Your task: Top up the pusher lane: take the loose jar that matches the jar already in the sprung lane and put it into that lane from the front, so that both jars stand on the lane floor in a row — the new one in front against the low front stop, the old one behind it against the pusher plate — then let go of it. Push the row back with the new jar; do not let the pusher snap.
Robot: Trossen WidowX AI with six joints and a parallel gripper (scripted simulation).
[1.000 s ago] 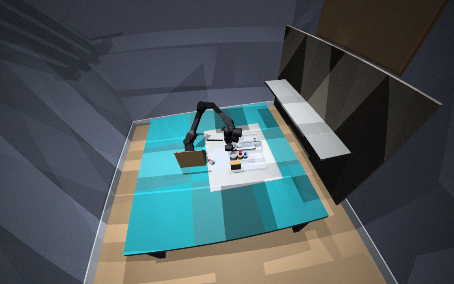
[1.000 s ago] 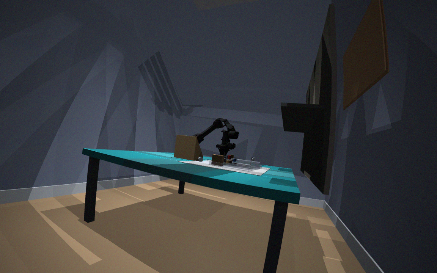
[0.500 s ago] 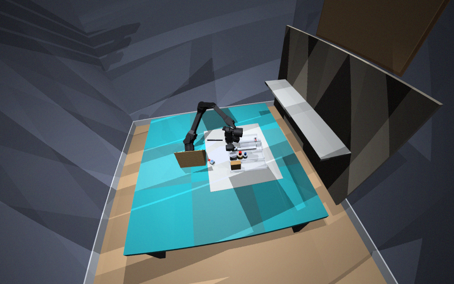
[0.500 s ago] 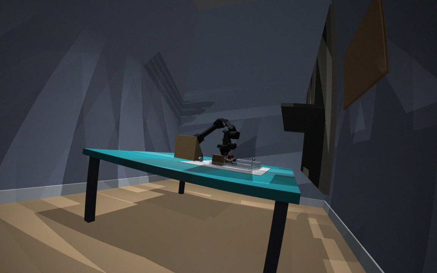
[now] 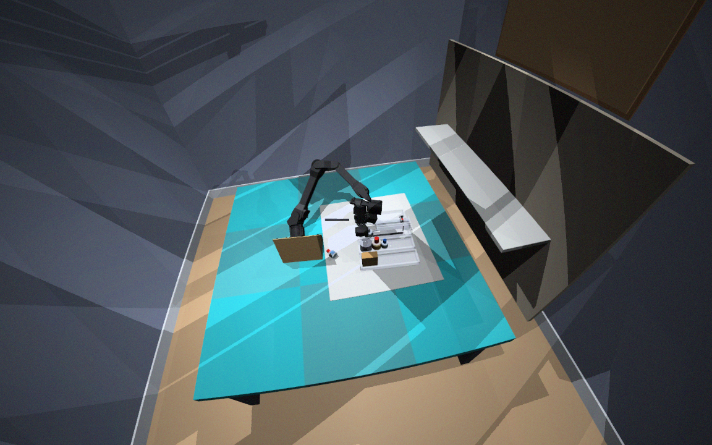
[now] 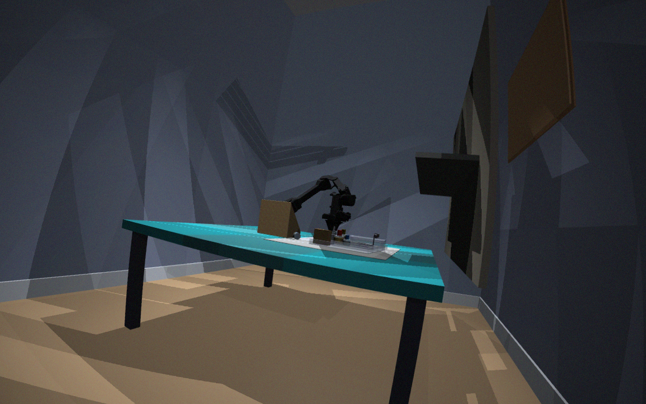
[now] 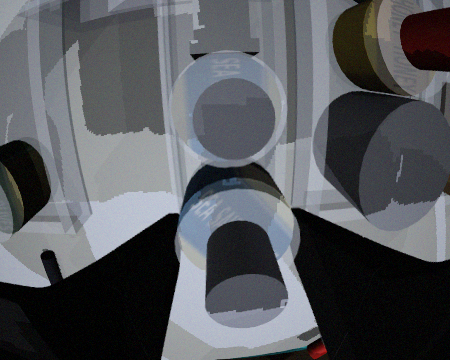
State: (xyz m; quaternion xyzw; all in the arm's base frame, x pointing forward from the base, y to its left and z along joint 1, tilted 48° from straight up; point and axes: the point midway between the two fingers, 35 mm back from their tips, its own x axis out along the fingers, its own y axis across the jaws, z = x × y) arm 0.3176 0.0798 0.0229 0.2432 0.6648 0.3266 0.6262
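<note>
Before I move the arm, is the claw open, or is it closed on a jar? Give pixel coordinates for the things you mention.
Closed on a jar [image 7: 237,220]: both dark fingers flank it.

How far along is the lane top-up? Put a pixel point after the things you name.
Done: matching jar picked; both labels read "SEA".
In hand: gripper [image 5: 361,235] [image 6: 333,229] [image 7: 235,222] is shut on the held jar [image 7: 235,225], at the front of the lane jar [image 7: 228,107], which is inside the lane.
Left, probably: finish pushing the row back, seat the held jar on the lane floor behind the front stop, release gently.
</note>
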